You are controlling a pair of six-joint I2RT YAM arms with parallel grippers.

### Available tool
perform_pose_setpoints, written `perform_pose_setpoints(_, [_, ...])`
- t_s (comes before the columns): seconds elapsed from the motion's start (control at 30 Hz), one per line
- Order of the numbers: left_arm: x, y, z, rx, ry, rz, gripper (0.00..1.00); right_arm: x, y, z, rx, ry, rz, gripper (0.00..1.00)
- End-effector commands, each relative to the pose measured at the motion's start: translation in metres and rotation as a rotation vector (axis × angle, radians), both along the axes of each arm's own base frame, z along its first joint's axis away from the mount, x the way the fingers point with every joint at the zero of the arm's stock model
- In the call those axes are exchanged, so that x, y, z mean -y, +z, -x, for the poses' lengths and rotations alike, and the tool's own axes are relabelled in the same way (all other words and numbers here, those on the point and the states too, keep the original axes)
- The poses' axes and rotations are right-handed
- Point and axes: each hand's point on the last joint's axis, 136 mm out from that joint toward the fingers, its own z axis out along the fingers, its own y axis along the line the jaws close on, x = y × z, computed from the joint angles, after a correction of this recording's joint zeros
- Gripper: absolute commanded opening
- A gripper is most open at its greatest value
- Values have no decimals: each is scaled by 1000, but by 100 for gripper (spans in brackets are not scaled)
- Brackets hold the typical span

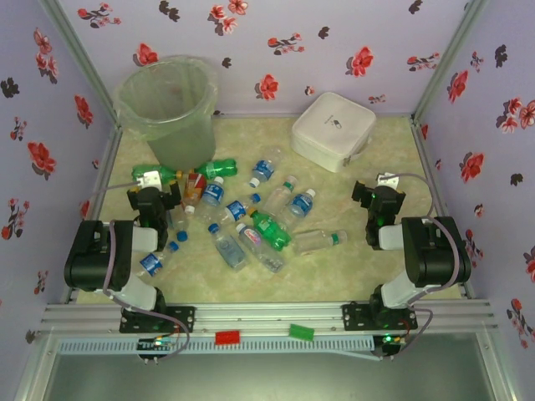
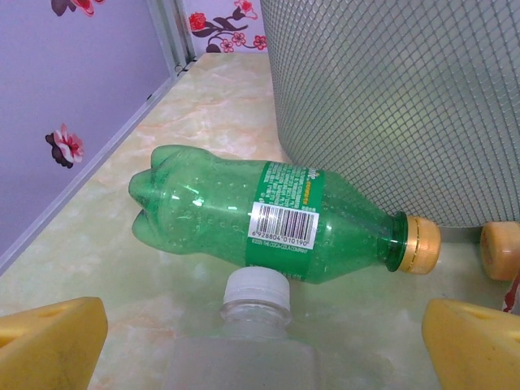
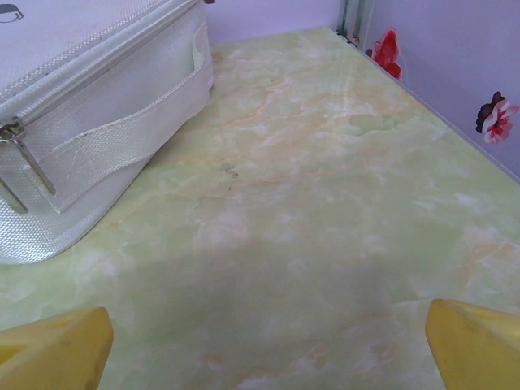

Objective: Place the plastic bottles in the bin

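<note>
Several plastic bottles (image 1: 251, 219) lie scattered on the marbled table between the arms, mostly clear with blue labels, some green. The bin (image 1: 167, 109) stands at the far left, pale green with a clear bag liner. My left gripper (image 1: 155, 199) hovers low in front of it, open. In the left wrist view its yellow fingers (image 2: 50, 341) straddle a clear bottle with a white cap (image 2: 253, 325). Beyond that lies a green bottle (image 2: 268, 219) against the bin's wall (image 2: 390, 97). My right gripper (image 1: 380, 200) is open over bare table, fingers (image 3: 478, 343) wide apart.
A white square zipped box (image 1: 333, 129) sits at the far right, its side close in front of the right gripper (image 3: 81, 122). Flowered walls enclose the table on three sides. An orange cap (image 2: 500, 248) shows beside the green bottle's neck.
</note>
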Motion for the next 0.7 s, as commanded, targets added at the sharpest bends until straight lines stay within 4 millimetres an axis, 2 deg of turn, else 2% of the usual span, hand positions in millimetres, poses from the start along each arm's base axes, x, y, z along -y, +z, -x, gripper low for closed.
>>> perform_pose_setpoints(0.0, [-3,4,-2,17,8,11,100,-1,6,-6,15,8,-1,99])
perform_pose_setpoints(0.27, [-4,6,0,30,17,10,100,0,8,-5,22,6,2,99])
perform_pose_setpoints(0.4, [-5,17,8,71,18,14,100,3,20,0,44,-13,4,99])
perform_pose_setpoints(0.53, [-6,41,19,129,55,-14,100,9,50,13,76,-54,7,99])
perform_pose_setpoints(0.67, [-7,80,35,154,99,10,100,10,97,23,116,-99,-98,100])
